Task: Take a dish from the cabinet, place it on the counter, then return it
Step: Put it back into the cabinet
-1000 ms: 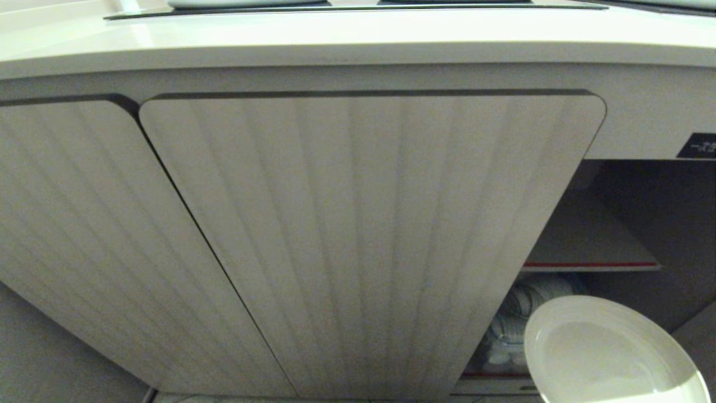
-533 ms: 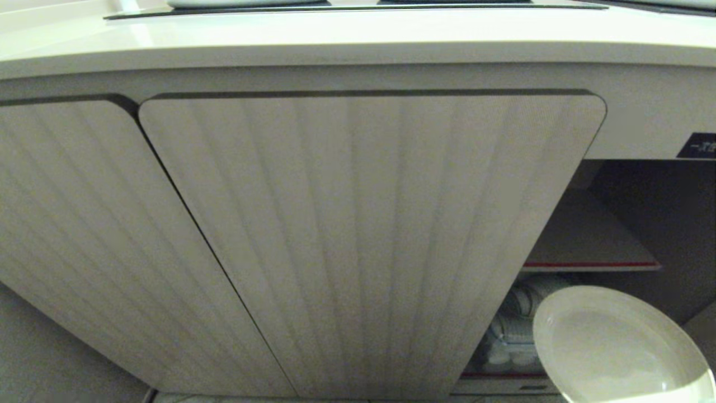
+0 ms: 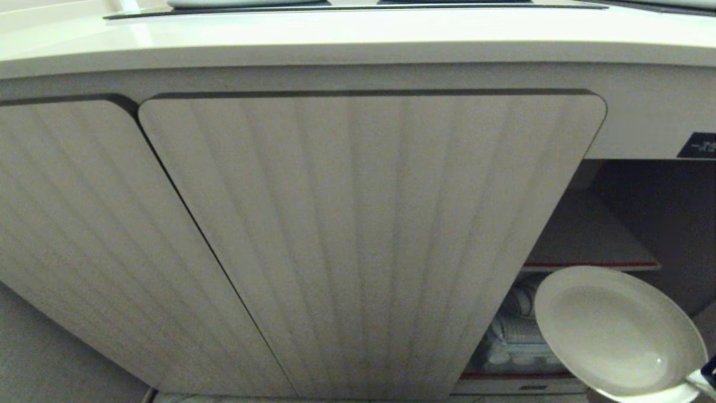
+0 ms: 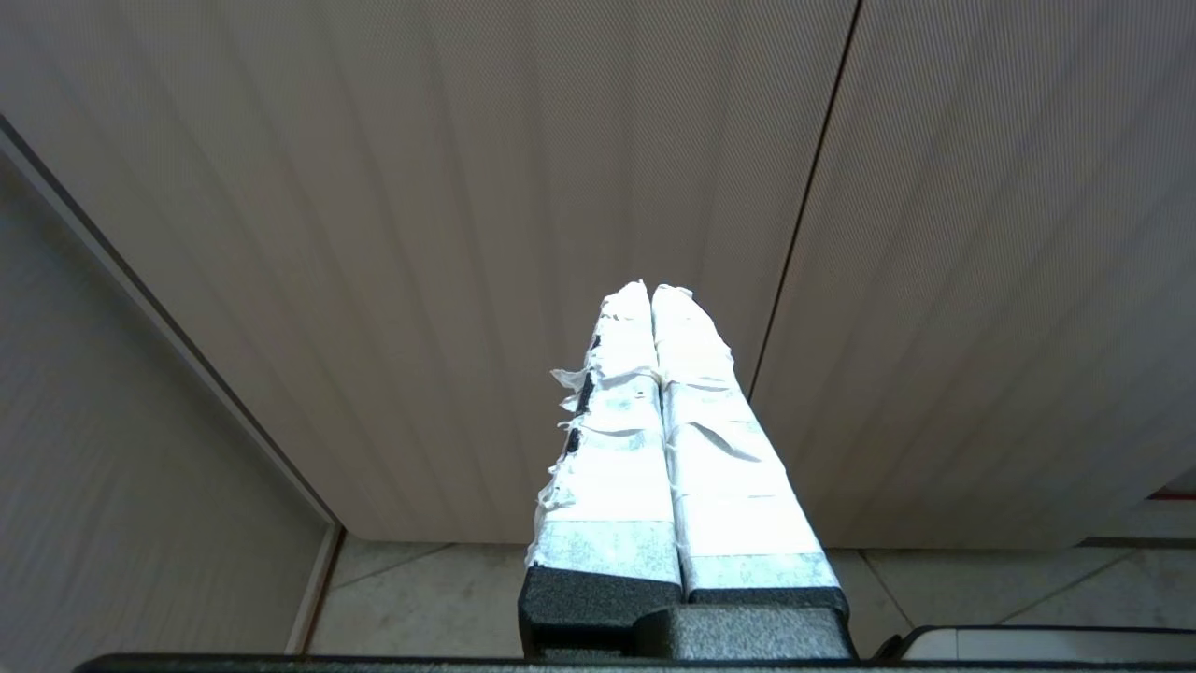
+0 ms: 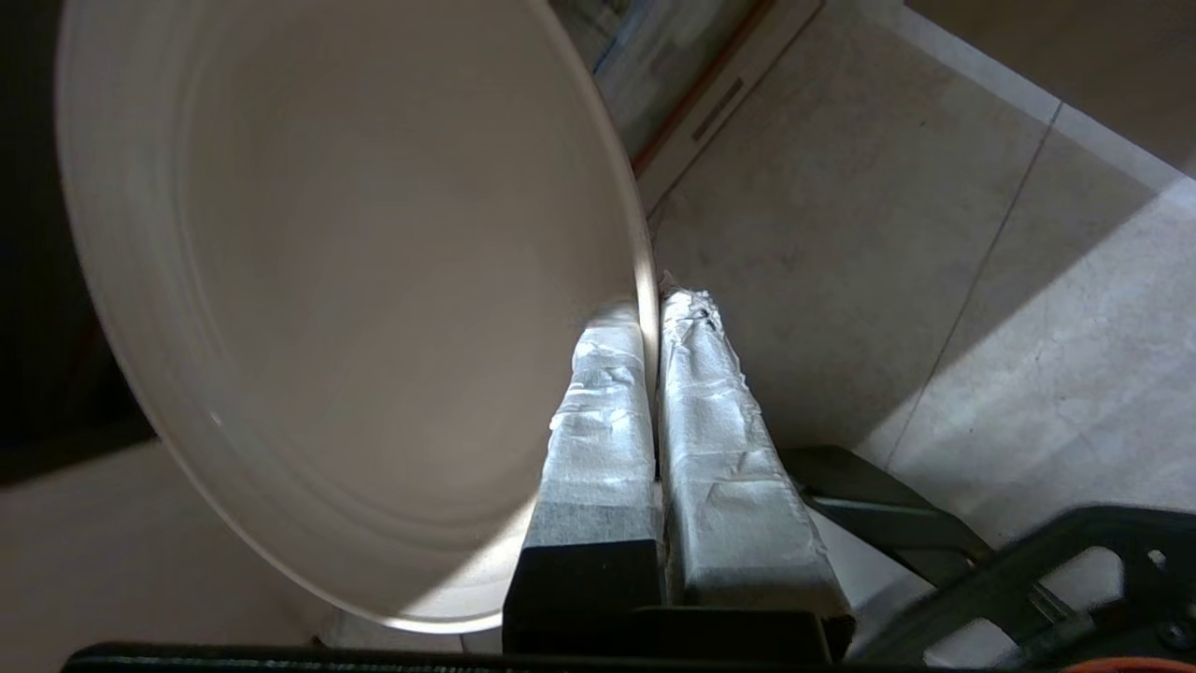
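The dish (image 3: pixel 615 330), a plain off-white plate, hangs tilted in front of the open right side of the cabinet, just below the red-edged shelf (image 3: pixel 587 264). My right gripper (image 5: pixel 651 304) is shut on the dish (image 5: pixel 355 308) at its rim, one taped finger on each face; in the head view only its tip (image 3: pixel 702 379) shows at the lower right. The ribbed beige cabinet door (image 3: pixel 369 235) fills the middle. The cream counter (image 3: pixel 358 39) runs above it. My left gripper (image 4: pixel 651 292) is shut on nothing, parked facing the ribbed doors (image 4: pixel 467 187).
Wrapped stacks of white dishes (image 3: pixel 514 330) fill the lower shelf behind the plate. A black label (image 3: pixel 699 146) sits above the opening. A black cooktop strip (image 3: pixel 358 6) lies in the counter. Tiled floor (image 5: pixel 934 234) and my dark base frame (image 5: pixel 1074 570) lie below.
The dish has risen and tipped toward the cabinet opening, now overlapping the red-edged shelf's underside. The gripper tip has come into the head view. The left arm has stayed still.
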Controlling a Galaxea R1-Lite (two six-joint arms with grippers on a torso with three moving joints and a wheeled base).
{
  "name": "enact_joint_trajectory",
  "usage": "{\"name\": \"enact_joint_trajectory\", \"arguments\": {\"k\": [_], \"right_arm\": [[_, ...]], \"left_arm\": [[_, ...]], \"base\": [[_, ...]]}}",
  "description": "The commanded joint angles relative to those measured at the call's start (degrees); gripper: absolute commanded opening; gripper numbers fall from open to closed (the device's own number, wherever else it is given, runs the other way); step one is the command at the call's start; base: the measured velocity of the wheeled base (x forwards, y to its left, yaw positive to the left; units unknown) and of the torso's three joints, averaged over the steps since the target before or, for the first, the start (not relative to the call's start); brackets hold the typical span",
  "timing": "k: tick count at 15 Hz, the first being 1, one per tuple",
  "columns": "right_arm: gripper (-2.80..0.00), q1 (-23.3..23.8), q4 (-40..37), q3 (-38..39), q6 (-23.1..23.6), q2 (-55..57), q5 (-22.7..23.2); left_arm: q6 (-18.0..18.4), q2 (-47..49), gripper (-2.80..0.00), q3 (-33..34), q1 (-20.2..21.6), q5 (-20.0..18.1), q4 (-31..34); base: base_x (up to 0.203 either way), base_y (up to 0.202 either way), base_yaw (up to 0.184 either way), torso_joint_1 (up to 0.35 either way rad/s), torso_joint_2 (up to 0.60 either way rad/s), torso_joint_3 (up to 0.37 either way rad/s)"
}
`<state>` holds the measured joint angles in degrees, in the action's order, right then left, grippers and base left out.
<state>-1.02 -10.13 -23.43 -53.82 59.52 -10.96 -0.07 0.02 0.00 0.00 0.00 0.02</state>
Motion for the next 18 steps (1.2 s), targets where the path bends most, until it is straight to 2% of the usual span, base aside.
{"name": "enact_joint_trajectory", "arguments": {"k": [1, 6, 10, 14, 18], "right_arm": [[-2.80, 0.8, 1.2, -0.9, -0.3, 3.3, 0.0], [-2.80, 2.5, 2.7, -4.6, -0.5, 8.7, 0.1], [-2.80, 4.1, 7.5, -6.3, -0.6, 13.3, 0.2], [-2.80, 5.1, 7.8, -10.1, -1.0, 17.8, 0.2], [-2.80, 5.2, 7.9, -13.1, -4.5, 21.3, 0.2]], "left_arm": [[0.0, 0.0, -2.80, 0.0, 0.0, 0.0, 0.0], [0.0, 0.0, -2.80, 0.0, 0.0, 0.0, 0.0], [0.0, 0.0, -2.80, 0.0, 0.0, 0.0, 0.0], [0.0, 0.0, -2.80, 0.0, 0.0, 0.0, 0.0], [0.0, 0.0, -2.80, 0.0, 0.0, 0.0, 0.0]], "base": [[0.000, 0.000, 0.000, 0.000, 0.00, 0.000], [0.000, 0.000, 0.000, 0.000, 0.00, 0.000], [0.000, 0.000, 0.000, 0.000, 0.00, 0.000], [0.000, 0.000, 0.000, 0.000, 0.00, 0.000], [0.000, 0.000, 0.000, 0.000, 0.00, 0.000]]}}
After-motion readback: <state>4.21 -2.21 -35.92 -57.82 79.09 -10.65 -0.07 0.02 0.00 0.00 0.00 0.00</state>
